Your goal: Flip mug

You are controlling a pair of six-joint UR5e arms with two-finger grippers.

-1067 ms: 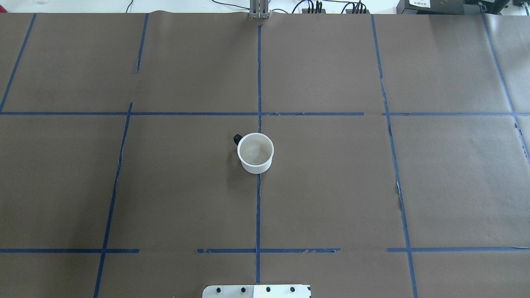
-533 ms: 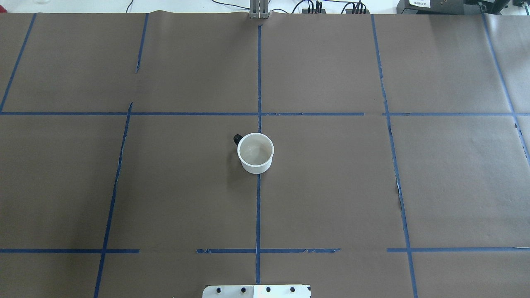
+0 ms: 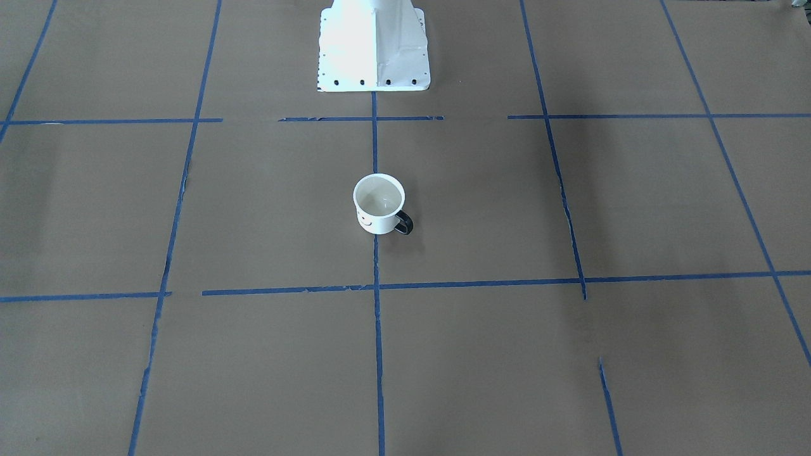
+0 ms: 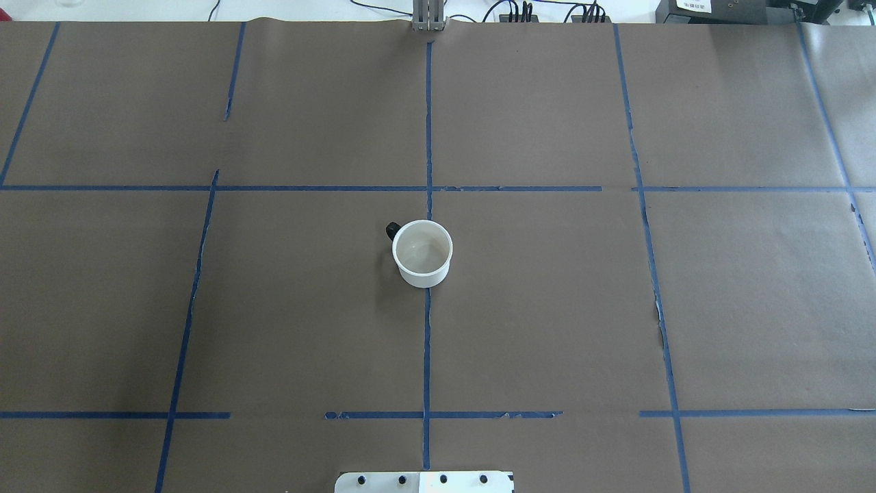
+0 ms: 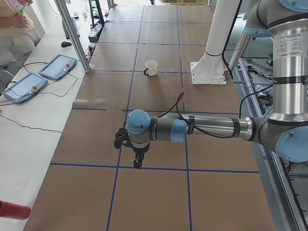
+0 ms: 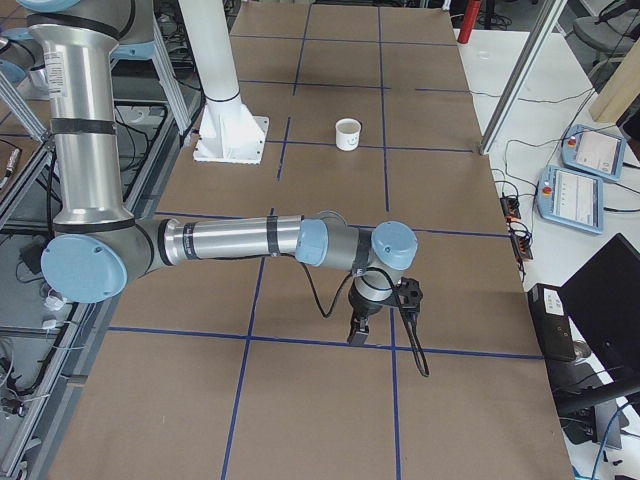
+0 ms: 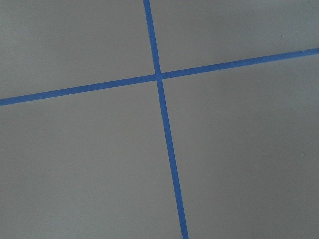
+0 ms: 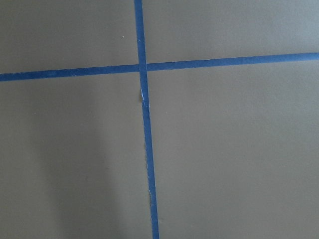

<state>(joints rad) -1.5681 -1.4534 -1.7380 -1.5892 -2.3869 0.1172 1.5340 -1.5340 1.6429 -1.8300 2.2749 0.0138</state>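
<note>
The white mug stands upright, mouth up, on the brown paper near the table's middle, on a blue tape line. Its dark handle points to the far left. The smiley face shows in the front-facing view. The mug also shows small in the side views. My left gripper shows only in the exterior left view, pointing down, far from the mug. My right gripper shows only in the exterior right view, likewise far away. I cannot tell whether either is open. Both wrist views show only paper and tape.
The white robot base stands at the table's near-robot edge. Blue tape lines grid the brown paper. Teach pendants lie on side benches. A metal post rises at the far edge. A person stands nearby.
</note>
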